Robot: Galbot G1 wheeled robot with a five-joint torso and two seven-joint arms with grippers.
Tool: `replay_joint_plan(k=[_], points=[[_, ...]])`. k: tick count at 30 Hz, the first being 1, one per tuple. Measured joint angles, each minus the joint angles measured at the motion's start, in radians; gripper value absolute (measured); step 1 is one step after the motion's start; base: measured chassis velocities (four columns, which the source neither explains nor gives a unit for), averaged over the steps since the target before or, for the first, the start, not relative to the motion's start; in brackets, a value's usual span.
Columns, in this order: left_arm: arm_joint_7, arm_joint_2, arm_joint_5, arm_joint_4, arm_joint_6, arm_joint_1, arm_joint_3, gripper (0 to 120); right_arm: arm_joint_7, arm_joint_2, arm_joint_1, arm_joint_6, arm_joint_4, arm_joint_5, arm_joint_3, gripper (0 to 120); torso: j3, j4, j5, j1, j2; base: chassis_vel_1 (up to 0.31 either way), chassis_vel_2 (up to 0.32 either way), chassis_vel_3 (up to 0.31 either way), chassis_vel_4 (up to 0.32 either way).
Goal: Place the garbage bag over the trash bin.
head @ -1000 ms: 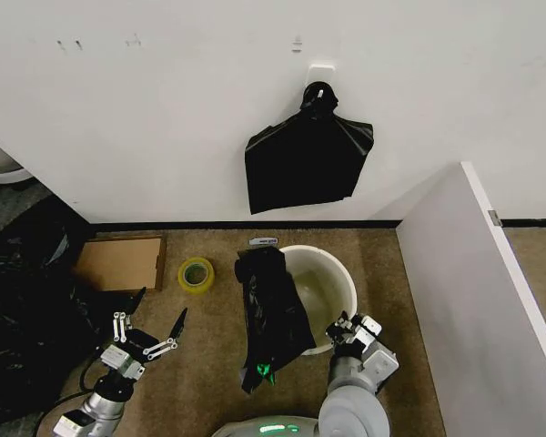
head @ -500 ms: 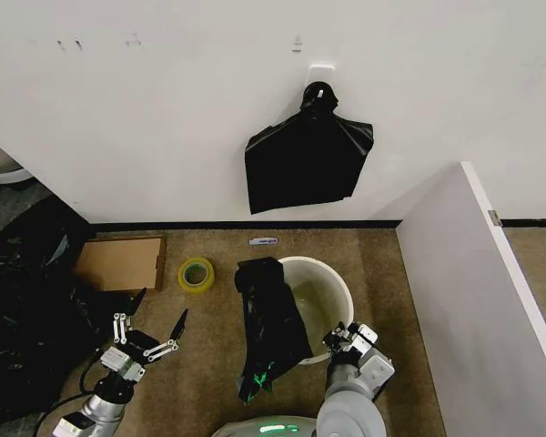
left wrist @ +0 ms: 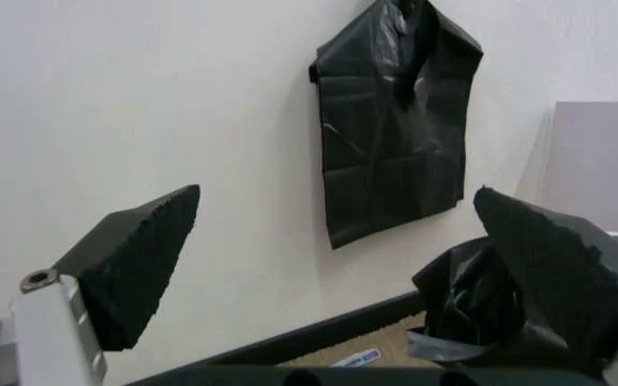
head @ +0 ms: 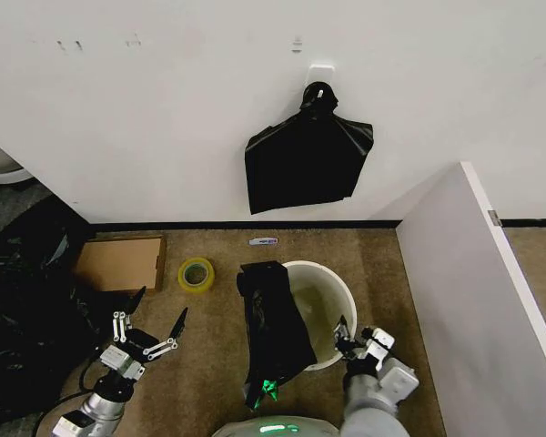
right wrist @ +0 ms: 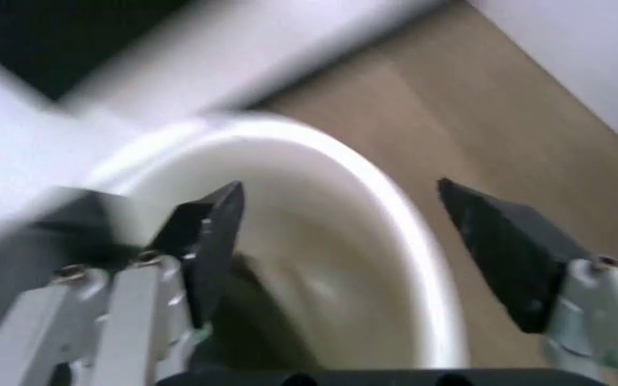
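The trash bin (head: 335, 293) is a round white bucket on the carpet in front of me. The garbage bag (head: 271, 332), glossy black and wrinkled, hangs over the bin's left rim and trails down to the floor. My right gripper (head: 357, 342) is open just off the bin's near right rim, holding nothing. In the right wrist view its gripper (right wrist: 338, 191) has spread fingers framing the bin's rim (right wrist: 422, 241) and cream inside. My left gripper (head: 150, 332) hovers open over the carpet, well left of the bag. Its wrist view shows the gripper (left wrist: 341, 241) and part of the bag (left wrist: 470, 310).
A squarish black bag (head: 308, 159) hangs on a wall hook above the bin. A yellow tape roll (head: 196, 273) and a cardboard sheet (head: 120, 262) lie at the left. A dark heap (head: 23, 300) fills the far left. A white partition (head: 473, 300) stands right of the bin.
The bin and its bag have slid a little toward me and to the right. My right gripper drew back from the rim and now stands open. The left arm is unmoved.
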Motion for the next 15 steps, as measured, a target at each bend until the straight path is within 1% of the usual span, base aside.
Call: replay_joint_plan(k=[2, 3, 4, 5, 6, 7, 8, 10, 12, 13, 15], points=[[0.000, 0.000, 0.002, 0.001, 0.000, 0.000, 0.001, 100, -0.096, -0.044, -0.003, 0.022, 0.026, -0.047, -0.003, 82, 0.000, 0.0000, -0.0001, 0.000, 0.000, 0.000, 0.000, 0.000, 0.000], [0.000, 0.000, 0.004, 0.002, 0.000, 0.000, 0.001, 100, -0.202, -0.082, -0.003, 0.042, 0.042, -0.079, -0.007, 86, 0.000, 0.0002, -0.0001, 0.000, 0.000, 0.000, 0.000, 0.000, 0.000], [0.000, 0.000, 0.008, 0.002, 0.000, 0.000, 0.002, 100, -0.338, -0.124, 0.000, 0.066, 0.052, -0.103, -0.016, 90, 0.000, 0.0002, -0.0001, 0.000, 0.000, 0.000, 0.000, 0.000, 0.000], [0.000, 0.000, 0.008, 0.002, 0.000, 0.000, 0.002, 100, -0.338, -0.124, 0.000, 0.066, 0.052, -0.103, -0.016, 90, 0.000, 0.0002, -0.0001, 0.000, 0.000, 0.000, 0.000, 0.000, 0.000], [0.000, 0.000, 0.010, 0.002, 0.000, 0.001, 0.002, 100, -0.398, -0.143, 0.003, 0.069, 0.052, -0.111, -0.024, 93, 0.000, 0.0001, -0.0001, 0.000, 0.000, 0.000, 0.000, 0.000, 0.000], [-0.001, 0.001, 0.015, 0.002, 0.000, 0.002, 0.002, 100, -0.485, -0.180, 0.016, 0.050, 0.049, -0.125, -0.049, 97, 0.000, 0.0001, 0.0000, 0.000, 0.000, 0.000, 0.000, 0.000, 0.000], [-0.001, 0.001, 0.018, 0.000, 0.000, 0.003, 0.002, 100, -0.526, -0.209, 0.036, 0.014, 0.040, -0.126, -0.081, 98, 0.000, 0.0002, 0.0000, 0.000, 0.000, 0.000, 0.000, 0.000, 0.000], [-0.003, 0.004, 0.020, -0.006, 0.000, 0.003, 0.001, 100, -0.542, -0.252, 0.091, -0.051, 0.025, -0.105, -0.162, 100, 0.000, 0.0001, 0.0000, 0.000, 0.000, 0.000, 0.000, 0.000, 0.000], [-0.004, 0.007, 0.021, -0.006, 0.000, 0.003, -0.002, 100, -0.542, -0.267, 0.133, -0.076, 0.019, -0.096, -0.208, 100, 0.000, 0.0002, 0.0001, 0.000, 0.000, 0.000, 0.000, 0.000, 0.000], [-0.004, 0.007, 0.021, -0.006, 0.000, 0.003, -0.002, 100, -0.542, -0.267, 0.133, -0.076, 0.019, -0.096, -0.208, 100, 0.000, 0.0002, 0.0001, 0.000, 0.000, 0.000, 0.000, 0.000, 0.000], [-0.004, 0.009, 0.022, -0.004, 0.000, 0.003, -0.004, 100, -0.549, -0.272, 0.170, -0.088, 0.018, -0.092, -0.242, 100, 0.000, 0.0001, 0.0001, 0.000, 0.000, 0.000, 0.000, 0.000, 0.000]])
